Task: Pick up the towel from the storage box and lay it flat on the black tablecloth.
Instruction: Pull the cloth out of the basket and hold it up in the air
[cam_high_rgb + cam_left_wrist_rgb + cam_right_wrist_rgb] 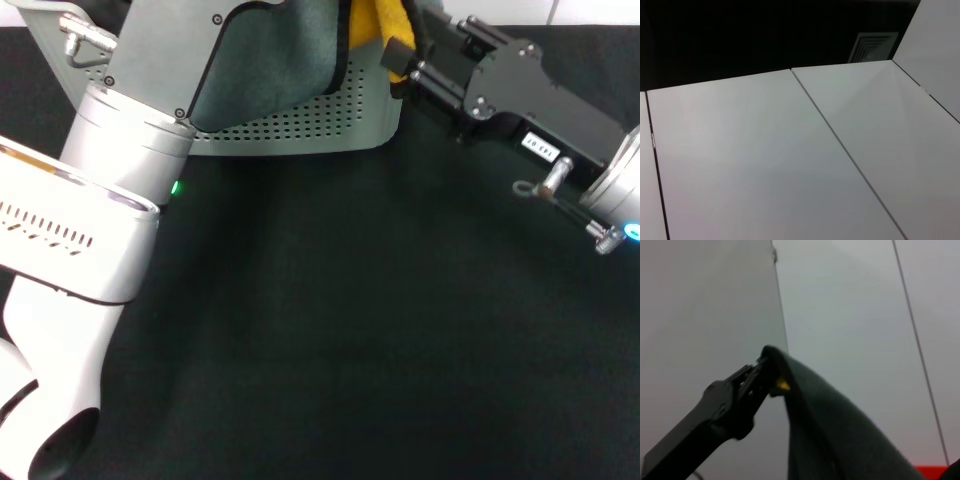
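Fluffy towel [290,60], matt fuzzy tablecloth [380,330]

Lab-like room: white panels [765,160], black tablecloth [380,330].

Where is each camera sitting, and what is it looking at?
Head view: on the robot's head, looking down at the black tablecloth, the storage box, the towel and both arms.
Left wrist view: on the left wrist, facing white panels; no part of the robot shows.
Right wrist view: on the right wrist, facing white panels; the left gripper pinches the towel.
Shared: the head and right wrist views both show the towel.
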Controlling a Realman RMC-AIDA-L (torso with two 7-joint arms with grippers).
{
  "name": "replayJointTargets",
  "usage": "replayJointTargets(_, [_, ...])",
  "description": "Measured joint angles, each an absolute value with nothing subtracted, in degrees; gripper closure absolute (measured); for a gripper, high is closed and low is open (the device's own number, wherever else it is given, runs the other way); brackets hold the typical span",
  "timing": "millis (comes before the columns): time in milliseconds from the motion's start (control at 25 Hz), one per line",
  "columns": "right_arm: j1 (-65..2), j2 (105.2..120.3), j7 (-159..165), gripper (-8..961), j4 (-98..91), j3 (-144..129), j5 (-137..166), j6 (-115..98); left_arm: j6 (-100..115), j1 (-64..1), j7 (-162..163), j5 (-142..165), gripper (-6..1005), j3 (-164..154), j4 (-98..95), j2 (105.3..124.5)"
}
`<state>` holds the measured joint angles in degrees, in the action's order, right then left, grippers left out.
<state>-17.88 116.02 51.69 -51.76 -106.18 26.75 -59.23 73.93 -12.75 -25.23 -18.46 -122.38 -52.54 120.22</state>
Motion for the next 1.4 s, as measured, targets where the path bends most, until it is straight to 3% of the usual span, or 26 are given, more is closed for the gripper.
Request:
replayJointTargets(560, [-17.1, 115.96, 51.7, 519, -51.8, -107.6, 26.8, -59.2, 73.9, -13.2, -25.2, -18.5, 975, -122.3, -52.3, 120.23])
replayJointTargets(760, [-16.6, 115.9, 51.7, 609, -51.9, -107.8, 26.9, -59.2, 73.9, -13.2, -25.2, -18.7, 975, -122.3, -52.3, 120.23])
replayJointTargets(1400, [-16.3, 115.92, 51.9, 634, -51.6, -107.6, 26.8, -59.1, 73.9, -12.8, -25.2, -18.5, 976, -122.6, -52.5, 120.23])
